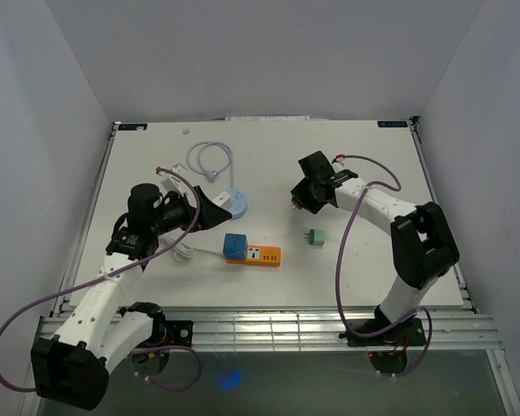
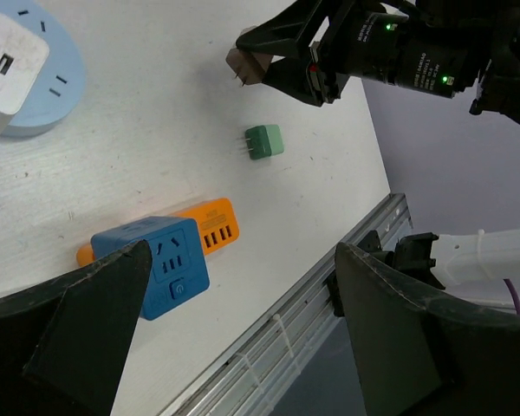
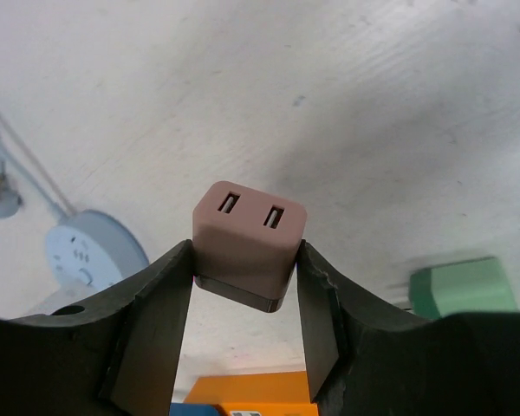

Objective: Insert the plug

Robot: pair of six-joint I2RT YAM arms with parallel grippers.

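The plug [image 3: 250, 243] is clamped in the right end effector [image 3: 247, 253] over the middle of the tabletop [image 1: 373, 165], prongs turned away from the wrist, toward the surface. The orange power strip [image 1: 263, 256] lies left of it, toward the near edge, its long axis along that edge. The right arm reaches forward and folds left at the elbow. The left end effector [image 2: 243, 251] hangs spread wide and empty near the strip's left end.

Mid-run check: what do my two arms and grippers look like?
The left arm and right arm have white link shells with black joints; a purple cable trails along each. The left gripper and right gripper have matte black, wedge-shaped fingers. Small green lights glow behind the right gripper.
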